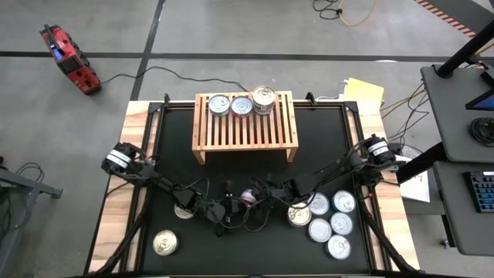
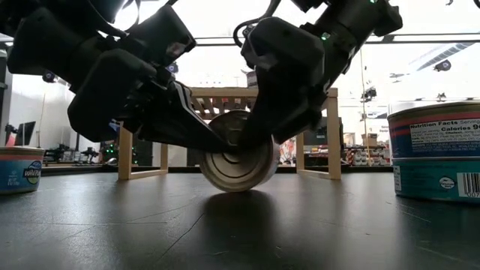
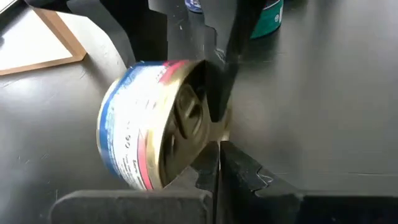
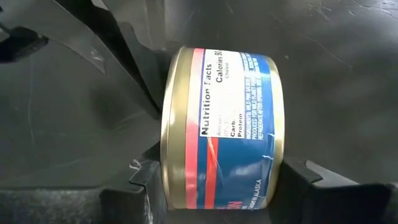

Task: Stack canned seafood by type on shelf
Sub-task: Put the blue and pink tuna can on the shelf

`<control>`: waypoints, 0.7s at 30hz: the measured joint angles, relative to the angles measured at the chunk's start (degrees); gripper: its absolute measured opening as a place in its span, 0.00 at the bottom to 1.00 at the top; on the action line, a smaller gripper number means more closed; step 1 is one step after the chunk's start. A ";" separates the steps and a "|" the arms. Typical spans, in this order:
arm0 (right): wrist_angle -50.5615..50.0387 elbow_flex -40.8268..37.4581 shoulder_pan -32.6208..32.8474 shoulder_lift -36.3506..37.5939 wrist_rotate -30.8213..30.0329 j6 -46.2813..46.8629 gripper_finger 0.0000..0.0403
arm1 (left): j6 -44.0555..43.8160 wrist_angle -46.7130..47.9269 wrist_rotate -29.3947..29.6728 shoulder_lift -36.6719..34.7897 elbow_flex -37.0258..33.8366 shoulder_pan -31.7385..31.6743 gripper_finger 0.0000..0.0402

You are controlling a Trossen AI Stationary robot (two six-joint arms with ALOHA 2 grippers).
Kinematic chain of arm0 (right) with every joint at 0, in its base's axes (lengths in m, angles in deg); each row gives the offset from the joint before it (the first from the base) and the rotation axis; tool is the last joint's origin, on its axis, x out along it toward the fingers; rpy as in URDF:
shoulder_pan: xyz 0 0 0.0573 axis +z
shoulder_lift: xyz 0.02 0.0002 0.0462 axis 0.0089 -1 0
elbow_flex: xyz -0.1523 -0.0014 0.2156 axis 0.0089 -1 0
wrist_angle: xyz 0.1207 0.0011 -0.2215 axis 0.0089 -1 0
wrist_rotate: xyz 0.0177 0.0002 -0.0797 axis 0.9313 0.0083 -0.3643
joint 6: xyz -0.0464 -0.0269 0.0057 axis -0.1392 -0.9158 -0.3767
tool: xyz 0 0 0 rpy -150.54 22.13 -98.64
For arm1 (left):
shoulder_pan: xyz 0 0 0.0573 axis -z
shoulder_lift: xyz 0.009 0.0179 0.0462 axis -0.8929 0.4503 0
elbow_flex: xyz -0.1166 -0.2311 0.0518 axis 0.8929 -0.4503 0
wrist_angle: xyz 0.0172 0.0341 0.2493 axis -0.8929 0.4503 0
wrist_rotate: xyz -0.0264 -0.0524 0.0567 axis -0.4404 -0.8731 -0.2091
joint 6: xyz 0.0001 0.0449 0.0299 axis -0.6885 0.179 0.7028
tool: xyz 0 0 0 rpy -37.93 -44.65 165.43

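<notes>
High view: both arms reaching inward to the mat's near centre, left gripper point(image 1: 231, 207) and right gripper point(image 1: 266, 193) meeting around one tipped can point(image 1: 248, 197). Low view: that can point(image 2: 238, 161) standing on its edge on the black mat point(image 2: 240, 232), lid face toward the camera, dark fingers at either side. Right wrist view: blue-and-red labelled can point(image 4: 221, 130) pinched between the right jaws. Left wrist view: same can point(image 3: 155, 124) just ahead of the left fingers; those jaws look closed. Shelf point(image 1: 245, 127) at the far side, carrying three cans point(image 1: 241, 103) in a row along its back edge. Cluster of five cans point(image 1: 328, 220) near the right arm, a sixth just beside the right gripper; two cans point(image 1: 164, 243) near left.
</notes>
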 joint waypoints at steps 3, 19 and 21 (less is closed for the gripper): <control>-1.91 0.00 0.00 0.64 -0.14 0.08 0.46 | 0.56 0.05 0.30 -0.06 0.00 0.28 0.00; -6.09 -6.93 0.03 13.31 -6.84 1.19 0.46 | 12.16 -0.35 3.15 -11.62 -2.74 2.27 0.00; -1.25 -9.62 0.02 14.99 -7.27 1.18 0.46 | 14.19 -0.33 3.07 -14.50 -4.15 2.34 0.00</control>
